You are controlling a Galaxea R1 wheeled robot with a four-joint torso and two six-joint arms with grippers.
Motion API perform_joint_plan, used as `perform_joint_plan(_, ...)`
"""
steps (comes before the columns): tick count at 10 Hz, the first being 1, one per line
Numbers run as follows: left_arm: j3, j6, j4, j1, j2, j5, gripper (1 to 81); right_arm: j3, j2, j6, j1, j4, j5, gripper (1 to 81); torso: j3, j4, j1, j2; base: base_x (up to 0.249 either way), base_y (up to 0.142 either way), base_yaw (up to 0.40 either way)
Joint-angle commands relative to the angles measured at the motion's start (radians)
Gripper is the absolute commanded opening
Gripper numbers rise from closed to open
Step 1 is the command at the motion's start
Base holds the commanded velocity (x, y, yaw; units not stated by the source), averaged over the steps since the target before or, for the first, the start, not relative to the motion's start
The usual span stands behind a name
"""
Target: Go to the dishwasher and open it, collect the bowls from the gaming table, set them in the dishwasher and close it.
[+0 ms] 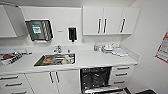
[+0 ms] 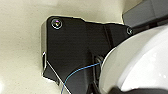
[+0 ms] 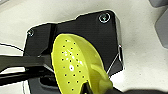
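The dishwasher (image 1: 95, 78) stands open under the white counter, showing its dark interior with racks; its door (image 1: 105, 90) is folded down toward me. In the right wrist view a yellow-green bowl (image 3: 75, 67) dotted with small holes sits tilted right in front of the camera, and my right gripper (image 3: 96, 88) is shut on its rim. In the left wrist view a large white rounded dish-like thing (image 2: 140, 62) sits just as close, over pale floor. I cannot tell whether it is held. The gaming table is out of view.
A steel sink (image 1: 55, 60) with dishes in it lies left of the dishwasher. White drawers (image 1: 122, 74) flank the dishwasher's right, cabinet doors (image 1: 53, 80) its left. Small items (image 1: 112, 48) crowd the counter's back right. A wall with a red poster (image 1: 163, 47) closes the right side.
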Motion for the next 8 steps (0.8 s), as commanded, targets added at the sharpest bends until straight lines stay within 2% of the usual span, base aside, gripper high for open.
perform_joint_plan(1, 0.012, 0.001, 0.014, -0.032, -0.025, 0.037, 1.0, -0.009, -0.023, -0.003, 0.038, -0.015, -0.032, 1.0, 0.000, 0.000, 0.001, 0.000, 0.108, 0.000, 0.000)
perform_joint_plan(8, 0.012, 0.001, 0.016, -0.033, -0.011, 0.037, 1.0, -0.010, -0.005, 0.000, 0.045, -0.018, -0.032, 1.0, 0.000, 0.000, 0.001, 0.000, 0.114, 0.000, 0.000)
